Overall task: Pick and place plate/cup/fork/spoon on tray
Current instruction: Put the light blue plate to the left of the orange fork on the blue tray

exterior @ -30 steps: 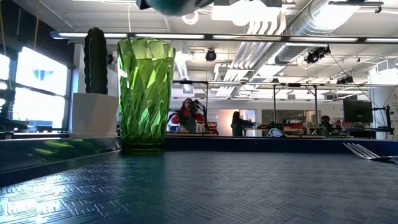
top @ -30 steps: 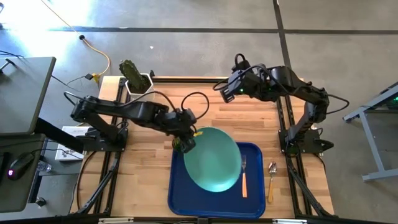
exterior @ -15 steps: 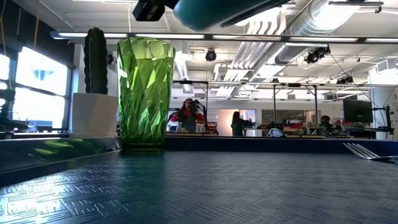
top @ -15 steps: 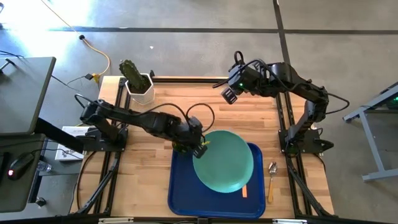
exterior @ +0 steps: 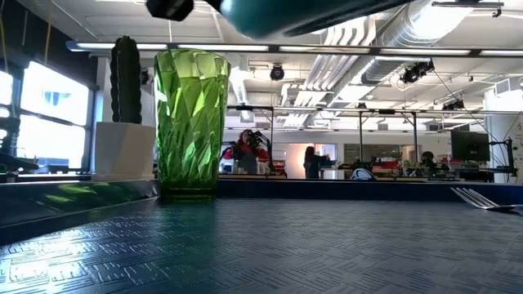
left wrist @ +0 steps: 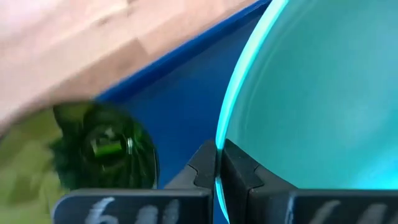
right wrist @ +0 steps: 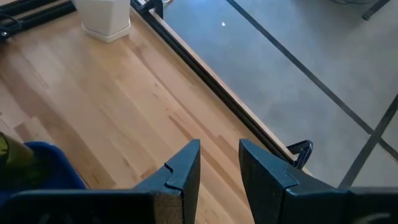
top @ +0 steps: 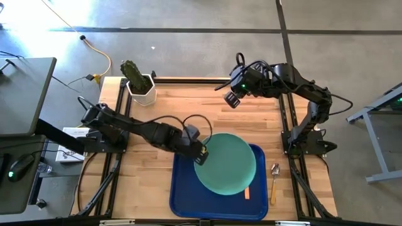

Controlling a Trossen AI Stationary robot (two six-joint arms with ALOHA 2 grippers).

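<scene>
The plate (top: pixel 227 164) is hanging over the blue tray (top: pixel 181 202), pinched at its rim by the left gripper (top: pixel 200 154), and from the low view you can see its underside (exterior: pixel 302 11) up in the air, so it isn't resting on anything yet. The left wrist view shows the 2 fingers (left wrist: pixel 202 167) clamped right together on that thin edge, with the plate (left wrist: pixel 311 93) spreading out past them. The cup (exterior: pixel 191 122) is already standing upright on the tray, just beside the gripper, and you can look down into it in the wrist view (left wrist: pixel 102 149). The fork seems to be mostly hidden under the plate: only a bit of orange handle (top: pixel 247 193) pokes out on the tray in the high view, and the tines (exterior: pixel 482 197) show at the far edge in the low view. The spoon (top: pixel 274 182) lies on the wood table (top: pixel 157 100) just off the tray's right side. The right gripper (top: pixel 232 99) hovers well away over the back of the table, jaws apart with nothing between them. If I were running this, I'd lower the plate slowly and flat, keep the wrist clear of the cup, and watch that fork, since setting down on it could leave the plate rocking. Then let go only once it's sitting.
</scene>
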